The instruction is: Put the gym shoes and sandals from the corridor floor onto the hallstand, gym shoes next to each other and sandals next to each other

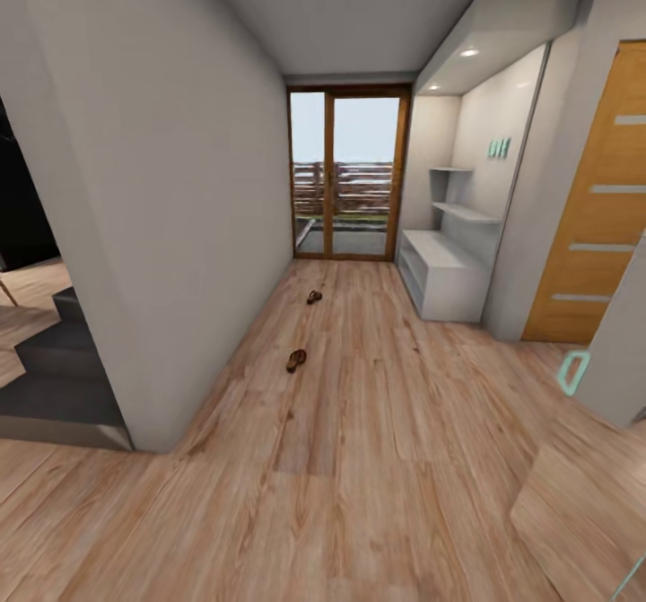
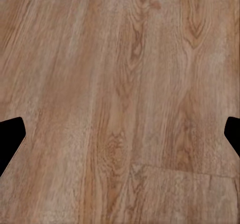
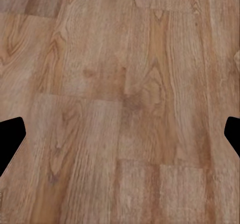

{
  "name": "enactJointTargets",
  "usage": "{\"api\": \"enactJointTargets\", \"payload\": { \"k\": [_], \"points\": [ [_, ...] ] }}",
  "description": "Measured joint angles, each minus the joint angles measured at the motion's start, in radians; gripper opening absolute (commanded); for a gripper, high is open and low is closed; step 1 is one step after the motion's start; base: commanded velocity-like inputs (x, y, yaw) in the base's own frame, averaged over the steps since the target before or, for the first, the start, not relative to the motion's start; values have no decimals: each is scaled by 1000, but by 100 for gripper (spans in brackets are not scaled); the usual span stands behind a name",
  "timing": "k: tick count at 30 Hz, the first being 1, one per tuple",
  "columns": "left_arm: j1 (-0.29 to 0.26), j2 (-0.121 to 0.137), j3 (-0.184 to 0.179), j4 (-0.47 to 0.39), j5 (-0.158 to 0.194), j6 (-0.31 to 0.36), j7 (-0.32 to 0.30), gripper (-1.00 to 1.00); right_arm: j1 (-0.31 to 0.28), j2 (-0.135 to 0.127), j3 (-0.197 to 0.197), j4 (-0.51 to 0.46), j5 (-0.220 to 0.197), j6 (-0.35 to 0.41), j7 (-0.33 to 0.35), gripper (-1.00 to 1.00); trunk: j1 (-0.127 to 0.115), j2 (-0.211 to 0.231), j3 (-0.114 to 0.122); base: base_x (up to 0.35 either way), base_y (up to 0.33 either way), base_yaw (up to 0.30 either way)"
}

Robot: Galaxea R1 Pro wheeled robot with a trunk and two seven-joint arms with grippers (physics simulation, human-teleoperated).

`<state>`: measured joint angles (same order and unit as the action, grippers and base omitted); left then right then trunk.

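Note:
Two small brown sandals lie apart on the corridor floor [image 1: 359,458] in the head view, the nearer sandal [image 1: 296,360] mid-corridor and the farther sandal [image 1: 314,297] closer to the glass door. The white hallstand [image 1: 441,274] stands against the right wall, with white floating shelves [image 1: 465,212] above it. The gym shoes are out of view. In the left wrist view my left gripper [image 2: 120,136] is open over bare planks, its dark fingertips [image 2: 10,139] at the picture's edges. In the right wrist view my right gripper [image 3: 120,136] is open the same way, above bare floor.
A glass door [image 1: 348,176] closes the corridor's far end. A grey wall [image 1: 161,225] runs along the left, with dark steps [image 1: 54,378] beside its near corner. A wooden door [image 1: 597,216] and a wood-topped unit [image 1: 583,503] are at the right.

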<state>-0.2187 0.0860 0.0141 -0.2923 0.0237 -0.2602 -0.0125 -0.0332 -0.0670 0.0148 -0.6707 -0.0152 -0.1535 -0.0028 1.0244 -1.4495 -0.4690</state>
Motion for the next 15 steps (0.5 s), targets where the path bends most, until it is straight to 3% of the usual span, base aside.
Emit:
{"api": "enactJointTargets", "payload": {
  "k": [15],
  "points": [
    [0,0,0,0,0,1,0,100,0,0,-1,1,0,0,0,100,0,0,0,338,114,30]
  ]
}}
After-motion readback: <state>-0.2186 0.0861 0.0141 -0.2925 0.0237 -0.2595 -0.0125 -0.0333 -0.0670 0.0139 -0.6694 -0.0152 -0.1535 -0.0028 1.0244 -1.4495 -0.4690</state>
